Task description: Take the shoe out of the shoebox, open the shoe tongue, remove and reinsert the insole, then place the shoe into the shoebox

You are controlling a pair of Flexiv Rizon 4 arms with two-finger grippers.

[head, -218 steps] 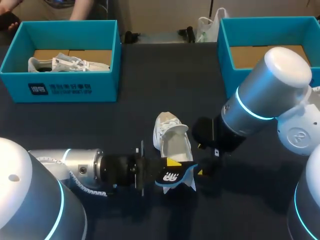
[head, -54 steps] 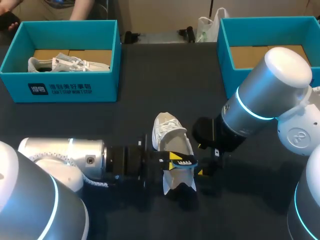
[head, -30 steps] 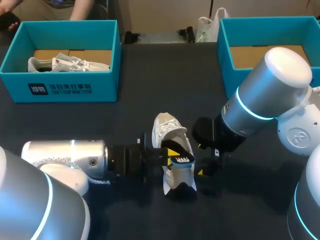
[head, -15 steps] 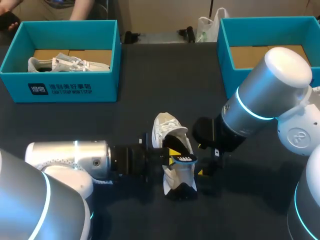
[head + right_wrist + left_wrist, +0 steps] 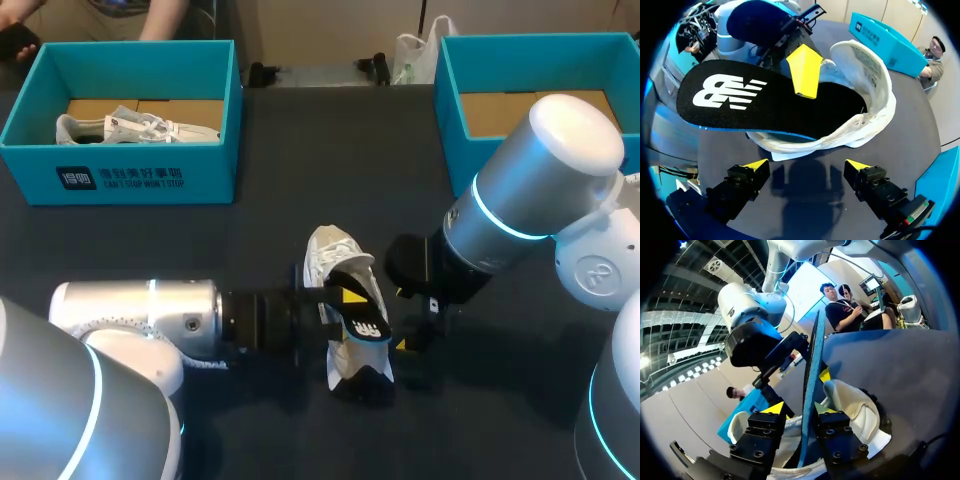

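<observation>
While the right gripper [image 5: 807,166] hangs with its fingers spread wide and nothing between them, just short of the heel end of the white shoe [image 5: 867,70], the left gripper [image 5: 800,410] has opened partway around the black insole [image 5: 740,97], one yellow tip on each side. A few seconds ago the insole lay nearly flat outside the heel; since then the left arm has pushed in toward the shoe and tipped it, so that its front end now sits inside the shoe's opening and only the logo end juts out past the collar. This suggests the removal is done and the reinsertion is under way but unfinished, since the heel part still has to be seated flat. The shoe rests on the dark table [image 5: 300,150], between the two grippers and well apart from both teal boxes: the right shoebox [image 5: 450,110] looks empty, while the left shoebox [image 5: 130,175] holds another shoe.
</observation>
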